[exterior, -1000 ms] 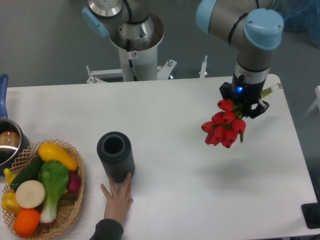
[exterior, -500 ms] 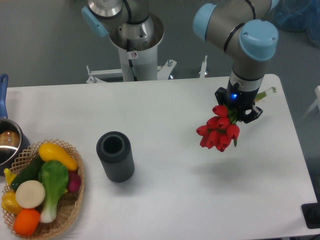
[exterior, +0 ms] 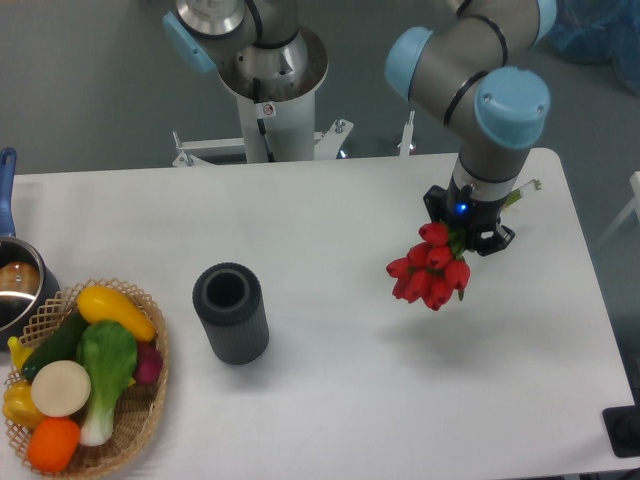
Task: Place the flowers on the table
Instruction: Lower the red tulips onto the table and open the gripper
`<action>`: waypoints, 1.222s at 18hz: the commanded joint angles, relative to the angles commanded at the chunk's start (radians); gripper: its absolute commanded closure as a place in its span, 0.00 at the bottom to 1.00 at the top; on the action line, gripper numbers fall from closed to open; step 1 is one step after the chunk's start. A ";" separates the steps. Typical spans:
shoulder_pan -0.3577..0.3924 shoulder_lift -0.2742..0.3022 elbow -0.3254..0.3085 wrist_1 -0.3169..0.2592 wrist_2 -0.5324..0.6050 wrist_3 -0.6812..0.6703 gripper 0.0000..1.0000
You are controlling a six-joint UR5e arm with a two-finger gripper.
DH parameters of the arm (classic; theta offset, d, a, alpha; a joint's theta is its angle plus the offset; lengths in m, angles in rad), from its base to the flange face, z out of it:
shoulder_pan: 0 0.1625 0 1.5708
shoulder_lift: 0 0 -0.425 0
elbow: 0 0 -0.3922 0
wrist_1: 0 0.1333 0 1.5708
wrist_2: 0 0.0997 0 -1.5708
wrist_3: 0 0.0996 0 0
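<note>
Carry step: my black two-finger gripper (exterior: 467,232) clenched, apparently on the stems, bunch of red tulip flowers (exterior: 428,272) hanging above the white table (exterior: 330,220). Next: lower, then release.

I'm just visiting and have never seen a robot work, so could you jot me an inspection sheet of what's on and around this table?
Surface: large white table, smooth, rounded corners.
Job's things: bunch of red tulip flowers held above the table, shadow beneath.
Clutter: dark grey ribbed vase upright; round wicker basket of toy vegetables at left; pot at left edge.
Grippers: black two-finger gripper shut on the stems.
Cables: black one on the second robot base.
Surroundings: grey floor, second robot base behind the table.
</note>
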 joint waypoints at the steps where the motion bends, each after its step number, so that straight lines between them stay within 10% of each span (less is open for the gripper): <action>1: -0.005 -0.012 0.002 0.002 -0.005 -0.003 0.81; 11: -0.025 -0.068 0.006 -0.006 0.000 -0.026 0.57; 19: -0.023 -0.091 0.005 0.006 -0.003 -0.020 0.01; 22: -0.018 -0.078 0.008 0.012 -0.005 -0.012 0.00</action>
